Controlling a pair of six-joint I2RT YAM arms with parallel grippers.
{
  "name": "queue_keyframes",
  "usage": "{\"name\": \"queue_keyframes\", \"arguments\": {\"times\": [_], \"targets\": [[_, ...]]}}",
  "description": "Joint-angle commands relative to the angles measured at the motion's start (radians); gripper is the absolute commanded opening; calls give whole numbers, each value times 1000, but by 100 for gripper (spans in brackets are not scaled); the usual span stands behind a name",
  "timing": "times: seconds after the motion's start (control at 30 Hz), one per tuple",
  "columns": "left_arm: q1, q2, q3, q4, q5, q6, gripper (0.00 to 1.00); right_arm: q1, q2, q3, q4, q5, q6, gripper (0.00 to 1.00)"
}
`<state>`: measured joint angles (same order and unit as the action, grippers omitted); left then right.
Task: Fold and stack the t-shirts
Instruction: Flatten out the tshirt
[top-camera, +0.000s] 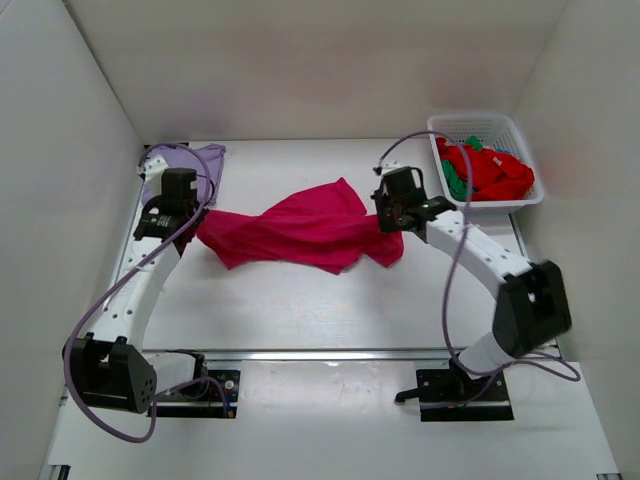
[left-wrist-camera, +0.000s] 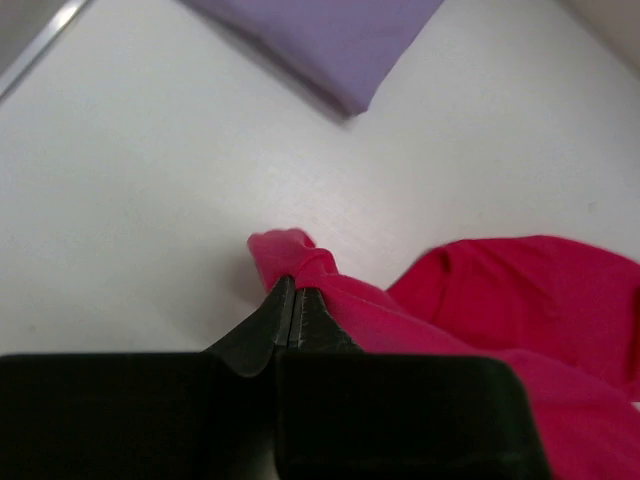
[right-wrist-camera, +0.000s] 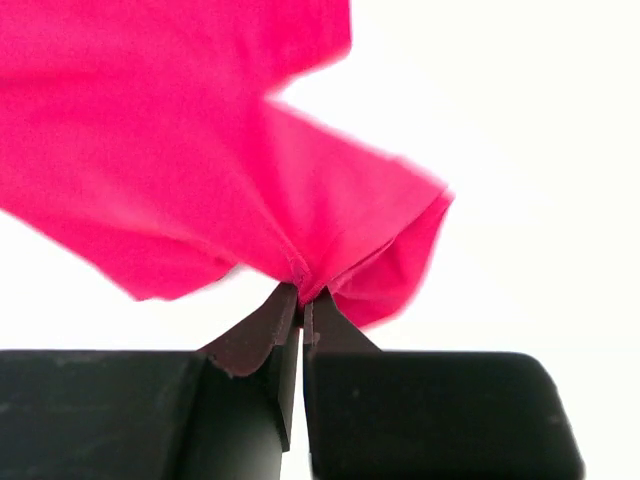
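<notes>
The large magenta-pink cloth t-shirt lies twisted and bunched across the middle of the white surface, strung between the two arms. The step in hand looks like spreading it out. The left end effector is clamped on a pinch of the shirt's left end. The right end effector is closed on a gathered fold at its right end. A pale lavender cloth shirt lies at the far left corner. The red and green shirts sit in the white plastic lattice basket at far right. The next move probably calls for drawing both ends apart to undo the twist, then laying the cloth flat before folding.
</notes>
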<state>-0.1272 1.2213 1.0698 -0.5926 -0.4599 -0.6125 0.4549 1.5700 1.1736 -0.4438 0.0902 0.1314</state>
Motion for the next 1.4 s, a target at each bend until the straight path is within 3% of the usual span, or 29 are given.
{"name": "queue_keyframes", "arguments": {"times": [0.0, 0.07, 0.33, 0.37, 0.43, 0.67, 0.97, 1.13, 1.37], "targets": [[-23, -45, 149, 11, -42, 54, 0, -28, -171, 99, -58, 76, 7, 0], [-28, -13, 270, -10, -52, 69, 0, -42, -192, 178, -117, 97, -33, 1], [9, 162, 835, -139, -74, 102, 0, -45, -95, 833, -344, 200, -179, 0], [52, 249, 1089, -242, -39, 108, 0, -39, -123, 895, -320, 236, -215, 0], [63, 288, 1171, -276, -31, 111, 0, -54, -131, 919, -323, 229, -208, 0], [22, 253, 1240, -257, -48, 100, 0, 4, -217, 963, -285, 275, -225, 0], [-6, 314, 1266, -303, 7, 83, 0, -159, -134, 894, -352, -44, -90, 0], [17, 351, 1245, -332, 46, 88, 0, -177, -103, 839, -358, -81, -88, 0], [-5, 374, 1248, -332, 40, 102, 0, -355, -123, 717, -250, -469, 55, 1]]}}
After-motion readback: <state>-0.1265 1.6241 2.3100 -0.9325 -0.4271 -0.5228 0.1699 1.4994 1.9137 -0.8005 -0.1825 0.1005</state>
